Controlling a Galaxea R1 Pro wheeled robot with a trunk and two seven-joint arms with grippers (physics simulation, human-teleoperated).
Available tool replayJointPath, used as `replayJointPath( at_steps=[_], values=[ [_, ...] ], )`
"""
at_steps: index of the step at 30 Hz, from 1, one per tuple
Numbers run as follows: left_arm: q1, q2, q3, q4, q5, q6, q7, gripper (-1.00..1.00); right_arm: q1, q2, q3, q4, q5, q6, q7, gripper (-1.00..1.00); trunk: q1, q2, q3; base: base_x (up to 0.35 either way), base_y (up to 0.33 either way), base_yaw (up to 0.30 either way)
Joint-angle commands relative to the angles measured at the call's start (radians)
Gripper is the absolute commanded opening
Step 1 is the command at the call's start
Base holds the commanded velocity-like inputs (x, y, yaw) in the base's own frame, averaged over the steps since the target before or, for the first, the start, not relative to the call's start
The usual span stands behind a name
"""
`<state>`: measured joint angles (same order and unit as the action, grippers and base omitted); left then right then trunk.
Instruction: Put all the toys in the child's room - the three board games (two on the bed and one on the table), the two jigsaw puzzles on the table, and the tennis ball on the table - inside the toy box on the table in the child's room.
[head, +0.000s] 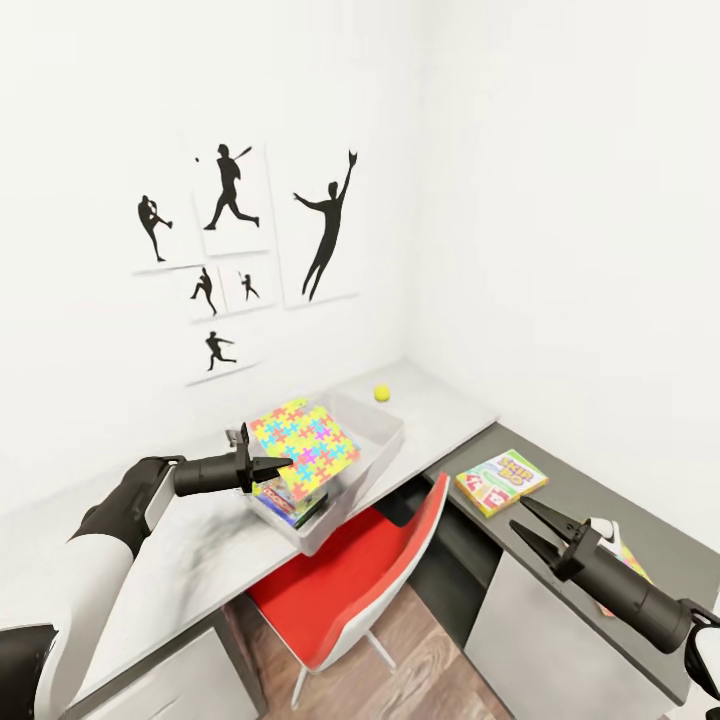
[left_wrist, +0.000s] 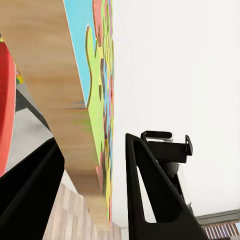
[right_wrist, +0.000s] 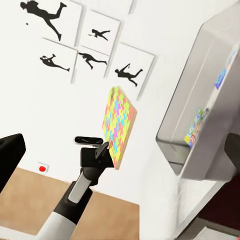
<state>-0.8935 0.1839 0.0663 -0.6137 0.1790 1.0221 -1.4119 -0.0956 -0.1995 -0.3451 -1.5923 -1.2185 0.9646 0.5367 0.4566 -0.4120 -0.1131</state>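
A jigsaw puzzle (head: 303, 443) hangs flat above the near end of the toy box (head: 385, 430), pinched at its near-left edge by the left end effector (head: 268, 466), whose fingers are closed on it. Printed boxes already lie inside. The step in hand looks like dropping this puzzle in; next it needs lowering, then release. The right end effector (head: 530, 525) hovers wide open and empty near the yellow-green board game (head: 501, 481) on the counter (head: 580, 490). The tennis ball (head: 382, 393) sits beyond the box.

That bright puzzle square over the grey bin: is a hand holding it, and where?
Yes. The left hand pinches the jigsaw puzzle by its near edge, above the toy box. The right hand holds nothing.
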Motion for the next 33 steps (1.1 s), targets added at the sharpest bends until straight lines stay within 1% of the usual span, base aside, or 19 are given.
replayJointPath(
  at_steps=[1,5,9,10,13,14,16,21,33],
  values=[
    [-0.001,0.000,0.000,0.000,0.002,0.010,-0.002,-1.00,-0.001,0.000,-0.001,0.000,0.004,0.004,0.004,1.00,0.001,-0.002,-0.002,0.248,0.000,0.000],
    [-0.001,0.000,0.000,0.000,0.002,0.010,-0.002,-1.00,-0.001,0.001,0.000,0.000,0.005,-0.001,-0.003,1.00,0.001,-0.002,-0.002,0.103,0.000,0.000],
    [-0.001,0.000,0.000,0.002,-0.001,0.013,-0.001,-1.00,-0.001,-0.001,0.004,0.000,0.005,-0.042,-0.003,1.00,0.001,-0.002,-0.002,0.016,0.000,0.000],
    [-0.007,0.006,0.005,0.008,-0.001,0.019,0.005,-1.00,0.000,0.004,0.002,0.001,0.006,-0.047,-0.006,1.00,0.001,-0.002,-0.002,0.000,0.000,0.000],
    [-0.005,0.023,0.023,0.025,-0.002,0.018,0.022,-1.00,0.000,0.006,0.002,0.001,0.006,-0.060,-0.006,1.00,0.001,-0.002,-0.002,0.000,0.000,0.000],
    [-0.003,0.024,0.028,0.031,-0.002,0.017,0.020,-1.00,-0.001,0.006,0.002,0.001,0.006,-0.060,-0.006,1.00,0.001,-0.002,-0.002,0.000,0.000,0.000],
    [-0.001,0.015,0.016,0.022,-0.002,0.017,0.009,-1.00,-0.001,0.011,0.002,0.001,0.007,-0.060,-0.006,1.00,0.001,-0.002,-0.002,0.000,0.000,0.000],
    [0.001,0.011,-0.010,0.005,-0.003,0.016,-0.003,-1.00,-0.001,0.012,0.001,0.002,0.006,-0.061,-0.006,1.00,0.001,-0.002,-0.002,0.000,0.000,0.000],
    [0.001,0.011,-0.011,0.003,-0.002,0.016,-0.004,-1.00,-0.001,0.008,-0.001,0.002,0.005,-0.062,-0.012,1.00,0.001,-0.002,-0.002,0.000,0.000,0.000]
  ],
)
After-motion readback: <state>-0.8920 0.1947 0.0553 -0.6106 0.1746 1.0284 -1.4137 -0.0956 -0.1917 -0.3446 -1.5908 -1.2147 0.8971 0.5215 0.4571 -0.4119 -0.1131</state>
